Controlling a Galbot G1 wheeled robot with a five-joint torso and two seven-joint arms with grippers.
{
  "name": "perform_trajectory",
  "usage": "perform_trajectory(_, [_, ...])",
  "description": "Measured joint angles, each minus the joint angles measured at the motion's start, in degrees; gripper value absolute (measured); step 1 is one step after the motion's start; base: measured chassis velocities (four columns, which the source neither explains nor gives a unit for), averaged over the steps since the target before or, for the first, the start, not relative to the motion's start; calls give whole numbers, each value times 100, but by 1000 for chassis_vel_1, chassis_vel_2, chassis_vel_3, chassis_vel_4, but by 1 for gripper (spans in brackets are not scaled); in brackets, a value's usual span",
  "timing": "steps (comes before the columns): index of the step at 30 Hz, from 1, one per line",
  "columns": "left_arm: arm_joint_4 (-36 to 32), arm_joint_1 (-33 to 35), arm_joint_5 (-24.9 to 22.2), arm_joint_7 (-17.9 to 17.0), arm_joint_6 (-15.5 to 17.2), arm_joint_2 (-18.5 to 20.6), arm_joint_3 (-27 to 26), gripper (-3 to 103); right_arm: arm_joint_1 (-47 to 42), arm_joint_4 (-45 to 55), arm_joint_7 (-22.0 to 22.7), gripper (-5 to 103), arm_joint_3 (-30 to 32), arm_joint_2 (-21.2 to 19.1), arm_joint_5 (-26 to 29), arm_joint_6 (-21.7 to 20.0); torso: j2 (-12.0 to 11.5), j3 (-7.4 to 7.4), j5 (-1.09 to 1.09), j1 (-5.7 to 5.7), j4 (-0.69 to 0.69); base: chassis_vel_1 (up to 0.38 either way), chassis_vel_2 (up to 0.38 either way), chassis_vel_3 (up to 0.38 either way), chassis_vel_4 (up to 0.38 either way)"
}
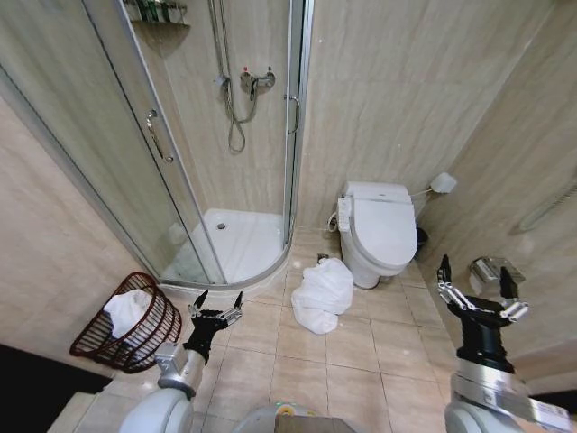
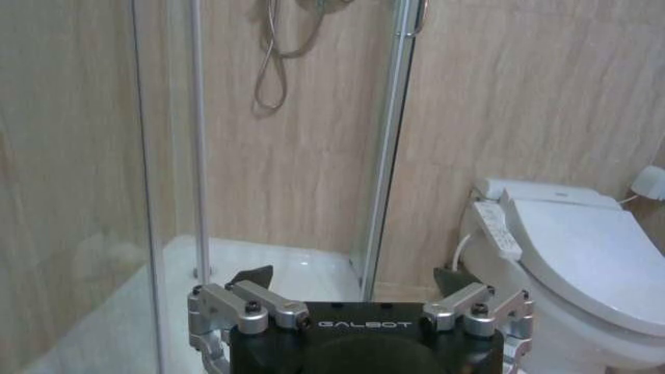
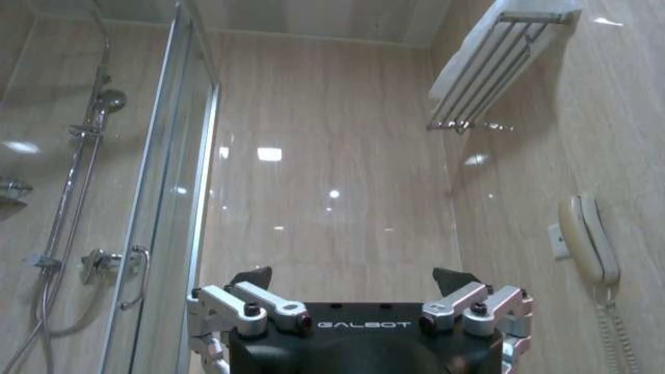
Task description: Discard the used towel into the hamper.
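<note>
A crumpled white towel [image 1: 322, 293] lies on the tiled floor just in front of the toilet. The hamper [image 1: 128, 323], a reddish-brown wire basket, leans at the left against the wall, with a white cloth inside it. My left gripper [image 1: 216, 308] hangs open low at the left, between the hamper and the towel, holding nothing. On the right my right gripper [image 1: 470, 280] is raised and open, empty too. In the left wrist view the left gripper [image 2: 356, 279] points at the shower door; in the right wrist view the right gripper [image 3: 353, 278] faces the wall.
A white toilet [image 1: 379, 230] stands against the back wall. The glass shower cabin [image 1: 234, 244] fills the left corner, its door edge [image 2: 387, 156] close ahead. A metal toilet paper holder sits on the right wall. A towel rack [image 3: 499, 66] and wall phone [image 3: 588, 238] hang on the right wall.
</note>
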Motion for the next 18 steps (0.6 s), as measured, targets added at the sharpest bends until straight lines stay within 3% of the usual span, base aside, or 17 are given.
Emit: perform_trajectory(18, [0, 0, 0, 0, 0, 0, 0, 100, 0, 0, 0, 100, 0, 0, 0, 0, -529, -293, 0, -234, 0, 0, 0, 0, 0])
